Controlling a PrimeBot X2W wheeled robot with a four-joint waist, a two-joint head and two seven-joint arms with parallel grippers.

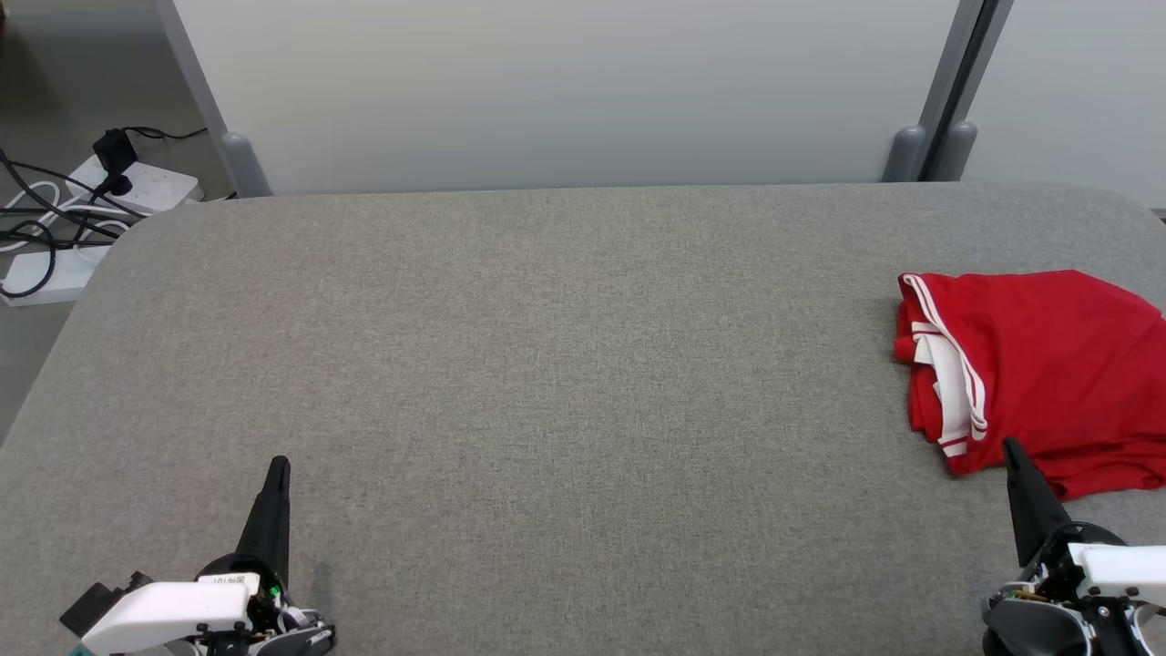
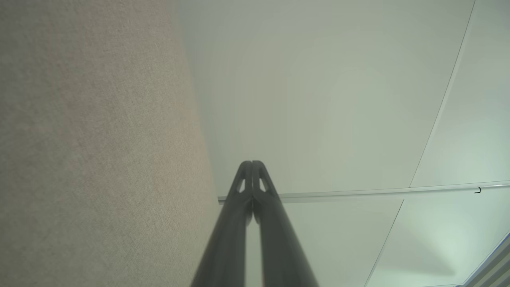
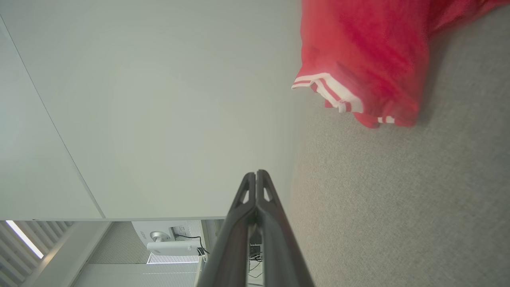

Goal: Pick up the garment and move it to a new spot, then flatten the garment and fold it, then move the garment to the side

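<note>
**Now: red garment at the table's right side, both claws shut and empty**

Plainly, I can't tell the stage from here. The garment [image 1: 1048,374] lies in a compact, layered bundle near the right edge of the table [image 1: 547,364], its white-striped trim [image 1: 952,383] turned toward the middle. That fits a garment folded and set aside, and it fits just as well one waiting to be picked up and carried to a new spot.

The left claw [image 1: 276,469] sits low at my left, well apart from the cloth, fingers pressed together and gripping nothing. The right claw [image 1: 1009,448] is also closed and empty. In the head view its tip seems to meet the bundle's near hem, but the right wrist view shows bare grey table between the fingers and the cloth — so I judge it near, not touching.

Either way, the care point is that right claw: a careless descent could snag the loose hem and drag the layers apart. I would watch the wrist view, not the head view, for that gap.
</note>
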